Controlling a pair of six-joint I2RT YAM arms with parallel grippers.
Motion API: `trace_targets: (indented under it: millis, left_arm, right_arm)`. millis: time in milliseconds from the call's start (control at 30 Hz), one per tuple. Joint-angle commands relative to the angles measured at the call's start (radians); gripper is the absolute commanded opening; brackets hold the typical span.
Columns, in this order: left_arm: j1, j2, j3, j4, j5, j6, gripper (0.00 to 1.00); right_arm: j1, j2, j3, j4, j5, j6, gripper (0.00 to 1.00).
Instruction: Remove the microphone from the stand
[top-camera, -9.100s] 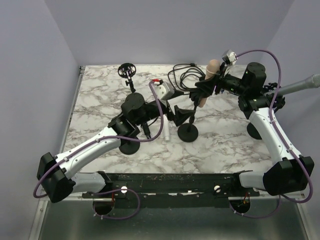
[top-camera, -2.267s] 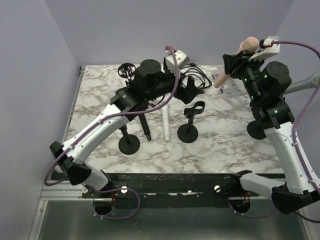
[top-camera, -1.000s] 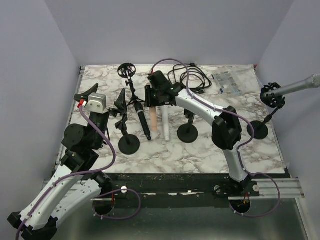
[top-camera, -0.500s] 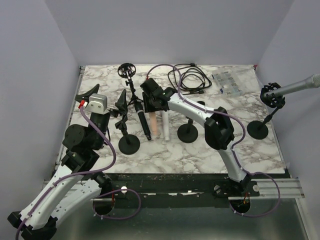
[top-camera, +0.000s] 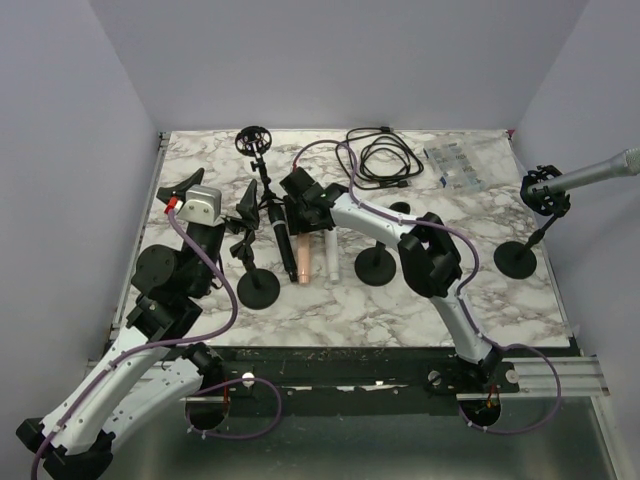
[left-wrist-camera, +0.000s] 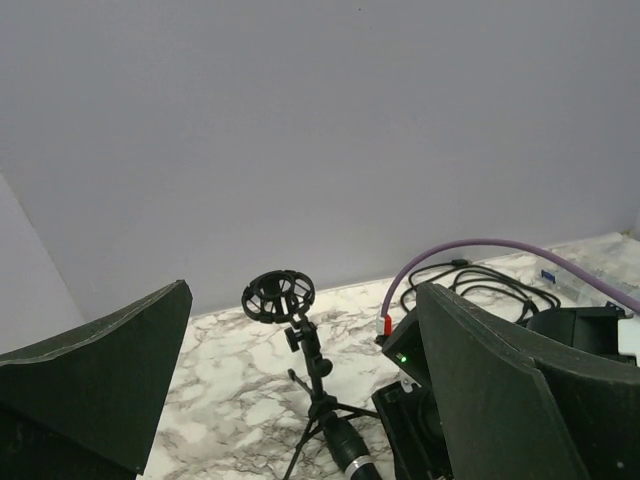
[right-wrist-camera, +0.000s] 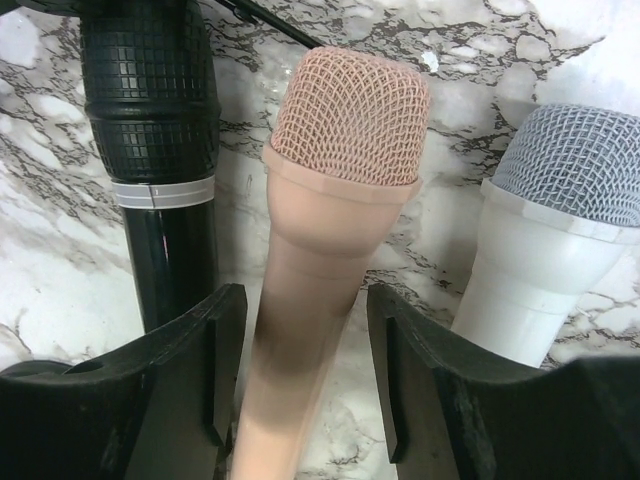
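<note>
The pink microphone (top-camera: 303, 258) lies flat on the marble table (top-camera: 200, 165), between a black microphone (top-camera: 284, 243) and a white one (top-camera: 330, 256). In the right wrist view, the pink microphone (right-wrist-camera: 340, 130) lies between my right gripper's open fingers, with a gap on each side. My right gripper (top-camera: 302, 226) (right-wrist-camera: 305, 300) hangs low over it. The empty black stand (top-camera: 376, 266) is just to the right, its clip partly hidden by my right arm. My left gripper (top-camera: 210, 192) (left-wrist-camera: 302, 295) is open, empty and raised at the left.
A shock-mount tripod (top-camera: 255, 141) (left-wrist-camera: 279, 297) stands at the back. A round-base stand (top-camera: 258, 287) is near the front. A silver microphone (top-camera: 592, 171) sits on another stand at the right edge. A coiled cable (top-camera: 380, 156) and a plastic bag (top-camera: 455, 165) lie at the back.
My right gripper took the pink microphone off the stand, carried it left and laid it on the table, then opened. My left arm drew back to the left side.
</note>
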Motion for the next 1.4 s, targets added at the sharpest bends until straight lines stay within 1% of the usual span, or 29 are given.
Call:
trace_targets:
  millis: [0,133,300,500,600,733,833,900,1000,1067,1133,1233,1367]
  left_arm:
    - [-0.009,0.006,-0.012,0.031,-0.025,0.0,0.99]
    - [-0.011,0.015,-0.013,0.031,-0.027,0.004,0.99]
    - [-0.018,0.013,-0.016,0.035,-0.038,0.018,0.99]
    - [-0.022,0.013,-0.02,0.041,-0.039,0.019,0.98]
    - [-0.029,0.019,-0.027,0.051,-0.045,0.021,0.98]
    - [-0.063,0.021,-0.021,0.045,-0.047,0.03,0.98]
    - [-0.087,0.011,-0.03,0.059,-0.055,0.054,0.98]
    - [-0.091,0.009,-0.032,0.065,-0.074,0.067,0.99]
    - [-0.092,-0.003,-0.023,0.052,-0.072,0.062,0.99]
    - [-0.092,-0.008,-0.033,0.067,-0.07,0.059,0.98]
    - [-0.093,-0.004,-0.032,0.068,-0.074,0.058,0.98]
    - [-0.099,0.004,-0.029,0.056,-0.064,0.052,0.99]
    - [-0.106,0.008,-0.023,0.053,-0.07,0.056,0.99]
  right_arm:
    - [0.001,0.034,0.013,0.019,0.029,-0.008,0.59]
    - [0.001,0.022,0.042,0.011,0.031,-0.037,0.62]
    - [0.001,-0.042,0.076,-0.003,0.057,-0.082,0.68]
    - [0.001,-0.22,0.035,0.042,0.171,-0.152,0.77]
    - [0.001,-0.334,-0.04,0.096,0.257,-0.182,0.79]
    - [0.001,-0.541,-0.242,0.247,0.415,-0.239,0.83]
    - [-0.001,-0.696,-0.44,0.424,0.581,-0.313,0.94]
    - [-0.002,-0.78,-0.535,0.533,0.677,-0.389,0.99]
    - [-0.016,-0.858,-0.622,0.677,0.87,-0.519,1.0]
    - [-0.039,-0.893,-0.653,0.731,0.989,-0.578,1.0]
    - [-0.079,-0.94,-0.69,0.755,1.021,-0.598,1.0]
    - [-0.143,-1.032,-0.746,0.766,1.01,-0.58,1.0]
    - [-0.242,-1.13,-0.779,0.774,1.002,-0.574,1.0]
